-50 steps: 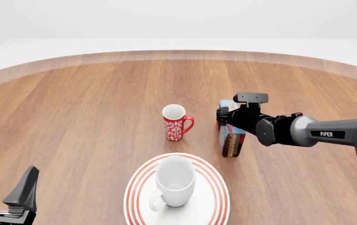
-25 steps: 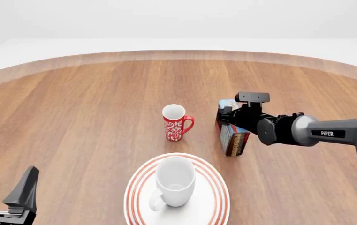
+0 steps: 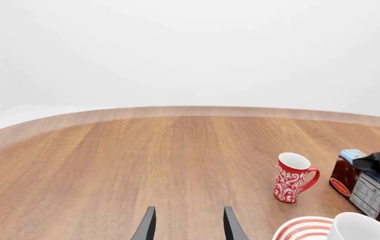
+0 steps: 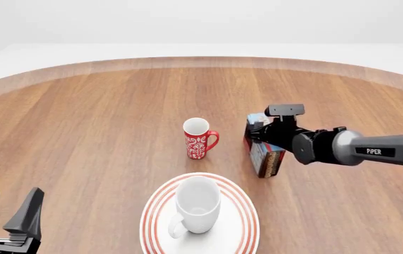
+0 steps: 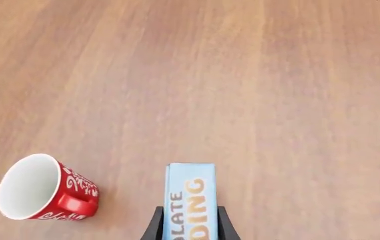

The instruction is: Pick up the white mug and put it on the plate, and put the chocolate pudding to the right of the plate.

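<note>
My right gripper pinches the chocolate pudding by its 2 broad faces, mid-table beyond the plate holding the white mug; box looks light, stiff, slick, so squeeze low; left gripper gapes empty.

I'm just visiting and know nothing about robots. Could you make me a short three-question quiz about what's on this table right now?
1. True or false: the white mug stands on the plate.
2. Which gripper grips the chocolate pudding? A) left gripper B) right gripper
3. Fill in: the red mug stands on the pudding box's ____ side in the front view.

Key:
1. True.
2. B; its fingers close on the box's two faces, while the left one is open and holds nothing.
3. Left.
</note>
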### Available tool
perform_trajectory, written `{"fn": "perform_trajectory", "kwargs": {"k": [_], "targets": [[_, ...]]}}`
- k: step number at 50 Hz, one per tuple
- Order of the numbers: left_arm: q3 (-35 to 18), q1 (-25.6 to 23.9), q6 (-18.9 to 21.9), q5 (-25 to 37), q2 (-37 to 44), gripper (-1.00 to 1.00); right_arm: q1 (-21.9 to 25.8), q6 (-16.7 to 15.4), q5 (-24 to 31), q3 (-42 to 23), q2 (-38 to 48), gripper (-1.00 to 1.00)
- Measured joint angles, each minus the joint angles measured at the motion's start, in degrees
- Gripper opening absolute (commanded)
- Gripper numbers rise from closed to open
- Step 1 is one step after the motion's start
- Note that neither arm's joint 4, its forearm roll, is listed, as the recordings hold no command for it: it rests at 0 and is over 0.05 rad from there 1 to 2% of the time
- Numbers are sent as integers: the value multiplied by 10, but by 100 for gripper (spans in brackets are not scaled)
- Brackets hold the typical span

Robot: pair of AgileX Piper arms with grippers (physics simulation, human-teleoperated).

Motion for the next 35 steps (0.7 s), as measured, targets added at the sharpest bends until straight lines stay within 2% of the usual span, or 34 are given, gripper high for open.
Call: {"fn": "perform_trajectory", "kwargs": {"k": [17, 35], "targets": [[0, 0, 0, 0, 0, 100, -4, -6, 13, 19, -35, -100], [0, 1, 2, 2, -2, 100, -12, 1, 31, 53, -114, -100]]}}
